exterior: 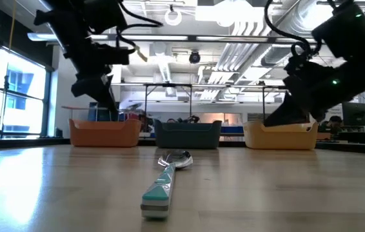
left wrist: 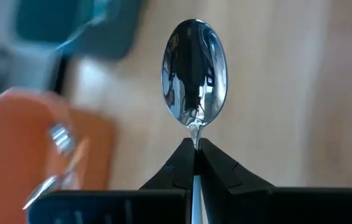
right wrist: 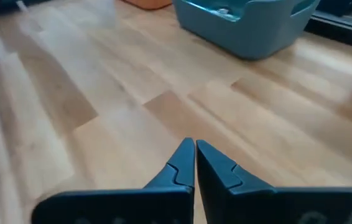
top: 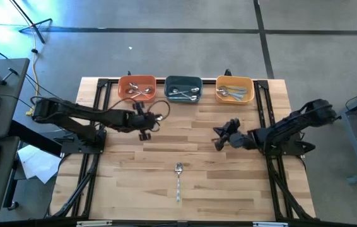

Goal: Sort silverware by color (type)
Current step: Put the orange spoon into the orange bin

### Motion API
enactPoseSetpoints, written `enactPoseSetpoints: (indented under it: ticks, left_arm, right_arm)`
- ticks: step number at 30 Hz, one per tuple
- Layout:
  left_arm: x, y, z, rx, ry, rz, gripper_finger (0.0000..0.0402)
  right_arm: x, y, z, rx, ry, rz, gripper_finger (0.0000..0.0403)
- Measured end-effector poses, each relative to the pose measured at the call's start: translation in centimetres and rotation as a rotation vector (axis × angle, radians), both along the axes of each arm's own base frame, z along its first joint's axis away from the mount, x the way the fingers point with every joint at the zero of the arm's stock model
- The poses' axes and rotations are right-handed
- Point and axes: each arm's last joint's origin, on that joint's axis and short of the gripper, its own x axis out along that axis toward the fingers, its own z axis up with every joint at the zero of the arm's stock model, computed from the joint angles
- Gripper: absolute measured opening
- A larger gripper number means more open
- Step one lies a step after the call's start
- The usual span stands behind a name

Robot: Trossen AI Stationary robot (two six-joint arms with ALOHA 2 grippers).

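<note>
one spoon held, one spoon left on the desk

left hand (left wrist: 194, 146) pinched shut on a spoon (left wrist: 194, 74), bowl end sticking out past the fingertips, above the desk (top: 241, 183) near the orange bowl (top: 136, 87). right hand (right wrist: 194, 155) closed, holding nothing, over bare wood near the yellow bowl (top: 234, 89). three bowls in a row at the far edge: orange, teal (top: 183, 89), yellow, each holding silverware; count unclear. one light-blue-handled spoon (top: 178, 180) lies alone mid-desk, nearer the front edge.
</note>
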Motion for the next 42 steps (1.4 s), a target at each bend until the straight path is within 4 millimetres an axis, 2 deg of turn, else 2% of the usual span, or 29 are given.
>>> enactPoseSetpoints:
  ticks: [4, 9, 14, 19, 22, 28, 33, 37, 42]
  left_arm:
    - [-1.6, 1.8, 1.1, 0.079, 0.007, 0.149, 0.0001]
    - [-3.0, 5.4, 2.1, 0.132, -0.019, 0.320, 0.0001]
    - [-3.7, 9.9, 2.7, 0.220, -0.024, 0.389, 0.0001]
    - [-4.1, 14.4, 3.2, 0.208, -0.152, 0.360, 0.0001]
    - [-4.7, 16.1, 2.5, 0.128, -0.195, 0.346, 0.0001]
    - [-5.3, 17.9, 0.2, 0.084, -0.093, 0.375, 0.0001]
    - [-4.8, 19.2, -1.8, 0.041, -0.089, 0.354, 0.0001]
    - [-4.2, 20.2, -3.5, 0.083, -0.059, 0.363, 0.0001]
    - [-3.6, 20.6, -5.3, 0.043, -0.060, 0.336, 0.0001]
  right_arm:
    - [-0.3, 1.8, -1.2, -0.001, -0.002, -0.018, 0.0000]
    - [0.0, 2.8, -2.3, 0.014, -0.012, -0.047, 0.0000]
    - [1.7, 4.6, -2.0, -0.014, -0.002, 0.009, 0.0000]
    - [3.3, 6.5, -1.6, -0.098, 0.058, 0.044, 0.0000]
    - [4.2, 7.0, -1.4, -0.135, 0.070, 0.023, 0.0000]
    - [5.5, 7.3, -1.5, -0.186, 0.108, 0.024, 0.0000]
    - [5.6, 7.3, -1.5, -0.190, 0.118, 0.028, 0.0000]
    - [5.6, 7.3, -1.5, -0.195, 0.123, 0.030, 0.0000]
    - [5.5, 7.1, -1.6, -0.201, 0.136, 0.025, 0.0000]
